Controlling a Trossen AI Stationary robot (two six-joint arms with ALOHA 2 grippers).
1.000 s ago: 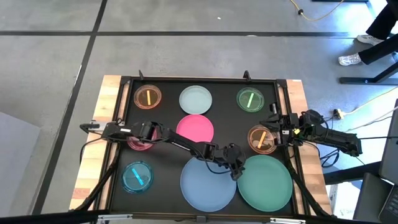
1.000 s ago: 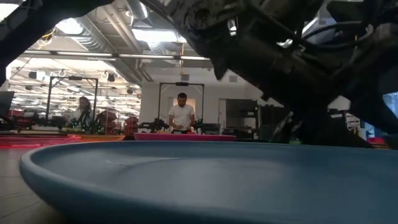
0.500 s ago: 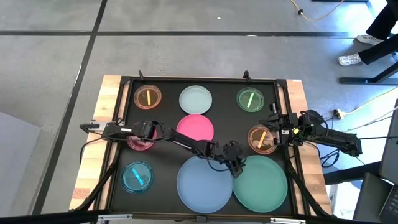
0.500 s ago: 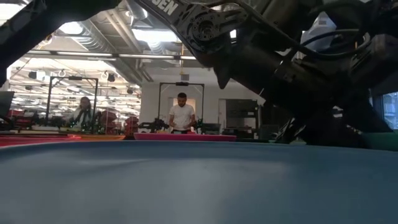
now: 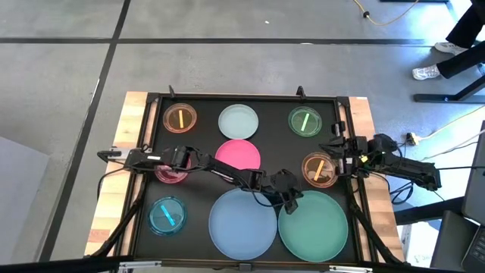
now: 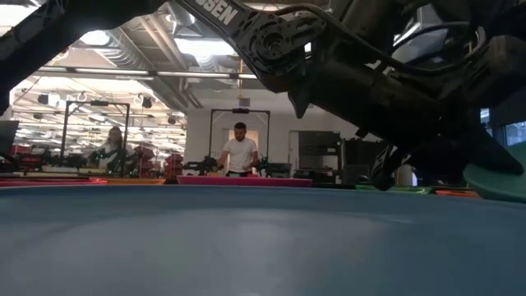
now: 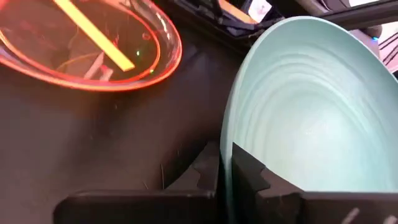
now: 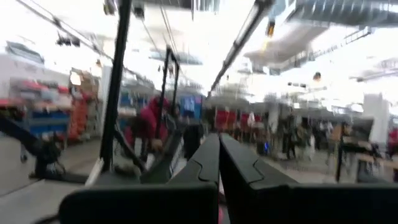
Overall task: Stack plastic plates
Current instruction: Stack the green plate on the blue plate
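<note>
Two large plates lie side by side at the near edge of the black mat: a light blue plate (image 5: 241, 224) and a teal-green plate (image 5: 314, 225). My left gripper (image 5: 286, 199) reaches across from the left and is shut on the teal-green plate (image 7: 305, 118) at its far-left rim. Behind them lie a hot pink plate (image 5: 241, 155) and a pale mint plate (image 5: 239, 121). Small translucent plates sit around: orange (image 5: 180, 118), green (image 5: 305, 121), amber (image 5: 318, 169), cyan (image 5: 167, 215), and a pink one (image 5: 170, 174) partly under the left arm. My right gripper (image 5: 336, 154) waits shut at the right edge. My left gripper pinches the teal-green plate's rim (image 7: 227, 134) between its two fingers, one on the plate's inner face and one on its outer side. The fingers slant down from the table's far left. In the low view the plate's edge (image 6: 501, 177) stands tilted up.
The black mat's raised frame (image 5: 242, 97) borders the work area on a wooden table (image 5: 114, 205). The amber plate (image 7: 87, 43) lies just beyond my left gripper. A person (image 6: 240, 152) stands in the room far behind the table.
My left gripper has shut on the teal-green plate's rim. Both large plates have slid a little toward the table's left edge, the light blue one staying flat on the mat.
</note>
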